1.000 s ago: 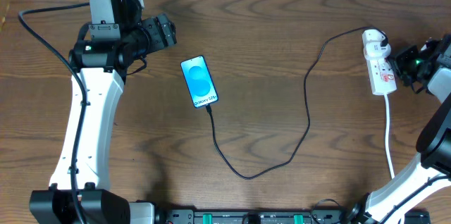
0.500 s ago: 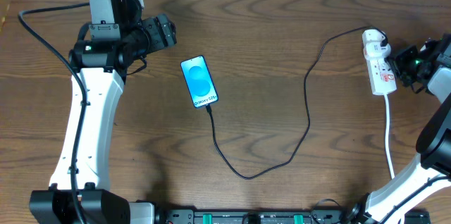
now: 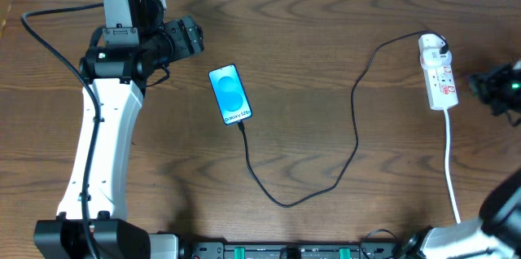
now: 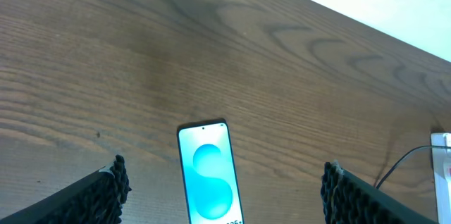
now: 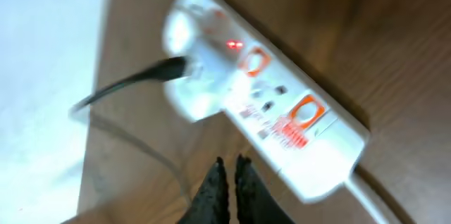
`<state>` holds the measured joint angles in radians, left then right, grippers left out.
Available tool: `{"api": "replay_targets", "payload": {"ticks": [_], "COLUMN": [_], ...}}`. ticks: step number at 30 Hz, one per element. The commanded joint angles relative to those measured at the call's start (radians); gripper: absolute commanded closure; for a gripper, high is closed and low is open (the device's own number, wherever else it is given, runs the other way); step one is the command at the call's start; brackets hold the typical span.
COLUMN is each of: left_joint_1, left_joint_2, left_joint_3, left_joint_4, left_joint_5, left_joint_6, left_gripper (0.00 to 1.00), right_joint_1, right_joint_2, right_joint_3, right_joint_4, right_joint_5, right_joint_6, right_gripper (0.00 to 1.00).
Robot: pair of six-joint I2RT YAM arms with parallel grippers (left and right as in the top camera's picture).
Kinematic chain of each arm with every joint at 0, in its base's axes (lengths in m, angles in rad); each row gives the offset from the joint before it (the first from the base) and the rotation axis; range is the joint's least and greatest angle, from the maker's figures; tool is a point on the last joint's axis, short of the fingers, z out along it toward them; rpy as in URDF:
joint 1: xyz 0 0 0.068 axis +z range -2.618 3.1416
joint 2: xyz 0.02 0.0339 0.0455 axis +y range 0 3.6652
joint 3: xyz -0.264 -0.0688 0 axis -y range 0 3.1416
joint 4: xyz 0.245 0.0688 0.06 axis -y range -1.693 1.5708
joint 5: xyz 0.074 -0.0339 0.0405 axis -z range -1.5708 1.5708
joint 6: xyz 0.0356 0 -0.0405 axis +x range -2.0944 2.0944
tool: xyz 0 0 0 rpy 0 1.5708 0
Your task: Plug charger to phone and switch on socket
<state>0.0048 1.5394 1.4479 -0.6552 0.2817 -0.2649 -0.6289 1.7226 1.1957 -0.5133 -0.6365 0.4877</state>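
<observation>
The phone (image 3: pixel 230 94) lies screen-up left of the table's middle, its screen bright blue; it also shows in the left wrist view (image 4: pixel 210 182). The black charger cable (image 3: pixel 355 120) runs from the phone's near end in a loop to the white socket strip (image 3: pixel 437 73) at the right. In the right wrist view the socket (image 5: pixel 275 104) shows a lit red light and the cable (image 5: pixel 134 82) plugged in. My left gripper (image 4: pixel 225 192) is open, above and behind the phone. My right gripper (image 5: pixel 230 171) is shut and empty, just off the socket, at the right edge in the overhead view (image 3: pixel 480 86).
The socket's white lead (image 3: pixel 449 157) runs toward the table's front edge at the right. The table's far edge (image 4: pixel 352 20) lies well beyond the phone.
My right gripper has pulled back to the right, away from the socket. The left arm, phone and cable have not moved.
</observation>
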Motion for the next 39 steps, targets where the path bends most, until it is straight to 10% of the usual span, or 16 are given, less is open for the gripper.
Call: {"api": "replay_targets", "payload": {"ticks": [1, 7, 10, 12, 30, 39], "left_joint_1": [0.003, 0.003, 0.003, 0.003, 0.003, 0.003], "left_joint_2": [-0.002, -0.002, -0.002, -0.002, -0.002, -0.002], "left_joint_3": [0.006, 0.006, 0.006, 0.006, 0.006, 0.006], "left_joint_4": [-0.003, -0.003, -0.003, -0.003, -0.003, -0.003], "left_joint_5": [-0.014, -0.014, -0.014, -0.014, -0.014, -0.014], "left_joint_6": [0.002, 0.002, 0.002, 0.002, 0.002, 0.002], "left_gripper": [0.12, 0.12, 0.12, 0.12, 0.12, 0.12], "right_joint_1": [0.021, 0.084, 0.119, 0.129, 0.133, 0.223], "right_joint_2": [-0.166, -0.398, -0.501, -0.558, -0.723, -0.845], "right_joint_3": [0.007, 0.007, 0.007, 0.007, 0.006, -0.13], "right_joint_4": [-0.073, -0.257, -0.351, -0.414, -0.675, -0.458], "right_joint_5": [-0.032, -0.026, -0.002, -0.002, 0.088, 0.139], "right_joint_6": [-0.168, -0.37, -0.409, -0.407, -0.642, -0.715], "right_gripper": [0.91, 0.78, 0.43, 0.01, 0.01, 0.01]}}
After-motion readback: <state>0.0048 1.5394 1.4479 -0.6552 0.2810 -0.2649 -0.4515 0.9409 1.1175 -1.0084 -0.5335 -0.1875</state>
